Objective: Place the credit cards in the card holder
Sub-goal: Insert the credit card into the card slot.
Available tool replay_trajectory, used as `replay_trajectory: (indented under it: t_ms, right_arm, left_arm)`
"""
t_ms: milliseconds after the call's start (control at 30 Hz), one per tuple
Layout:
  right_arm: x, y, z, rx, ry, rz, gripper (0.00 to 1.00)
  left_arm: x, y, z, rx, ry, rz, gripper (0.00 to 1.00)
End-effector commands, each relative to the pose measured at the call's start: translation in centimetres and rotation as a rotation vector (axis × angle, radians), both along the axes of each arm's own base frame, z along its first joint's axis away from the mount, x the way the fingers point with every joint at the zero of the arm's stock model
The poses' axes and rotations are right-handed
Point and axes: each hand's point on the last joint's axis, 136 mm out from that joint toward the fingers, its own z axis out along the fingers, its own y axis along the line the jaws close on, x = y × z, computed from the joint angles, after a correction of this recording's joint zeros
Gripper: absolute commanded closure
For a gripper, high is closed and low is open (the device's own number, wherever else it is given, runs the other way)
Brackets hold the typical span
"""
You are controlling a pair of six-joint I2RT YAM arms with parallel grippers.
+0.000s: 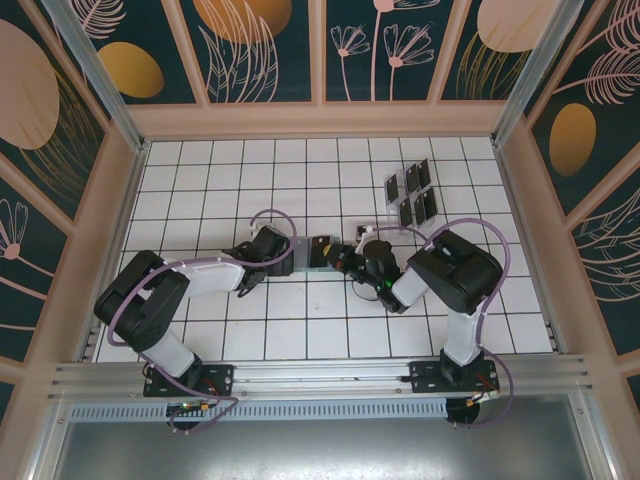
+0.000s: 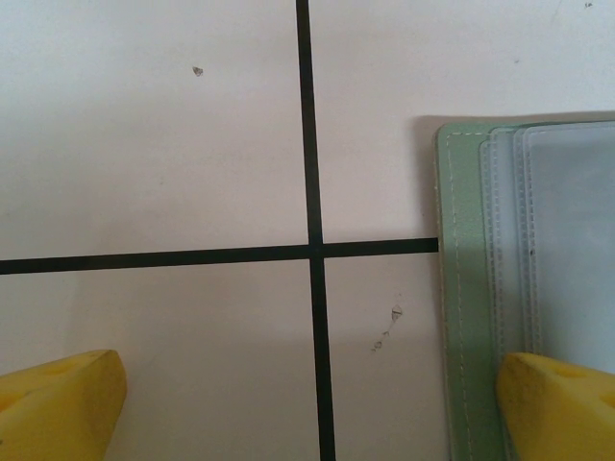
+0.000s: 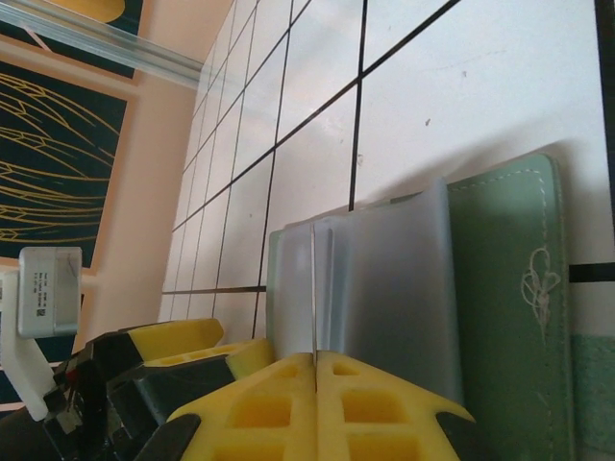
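Six credit cards (image 1: 411,195), card holder (image 2: 463,288) well apart

Six black credit cards (image 1: 405,211) sit in two rows of three toward the far right corner of the surface, well apart from the card holder (image 1: 303,250), which lies open near the middle. The holder is sage green with stitched edges, a flower motif on its cover and translucent sleeves lifting off it. Another card (image 1: 320,250), pinched in the closed right gripper (image 3: 315,370), stands edge-on against those sleeves.
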Motion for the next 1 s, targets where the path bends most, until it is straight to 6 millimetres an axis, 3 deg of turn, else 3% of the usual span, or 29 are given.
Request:
replay_trajectory:
  t_ms: [0, 267, 533, 967]
  right_arm:
    - [0.6, 0.5, 0.9, 0.040, -0.032, -0.015, 1.00]
    - [0.7, 0.7, 0.7, 0.052, -0.024, -0.012, 1.00]
    - [0.5, -0.7, 1.5, 0.051, -0.035, -0.043, 1.00]
    - [1.3, 0.3, 1.5, 0.067, -0.039, -0.030, 1.00]
  left_arm:
    - [-1.4, 1.4, -1.8, 0.063, 0.053, 0.015, 0.01]
    - [-1.5, 1.4, -1.9, 0.058, 0.057, 0.014, 0.01]
    - [-1.7, 1.7, -1.9, 0.061, 0.056, 0.020, 0.01]
    - [-2.0, 2.4, -1.9, 0.085, 0.055, 0.037, 0.01]
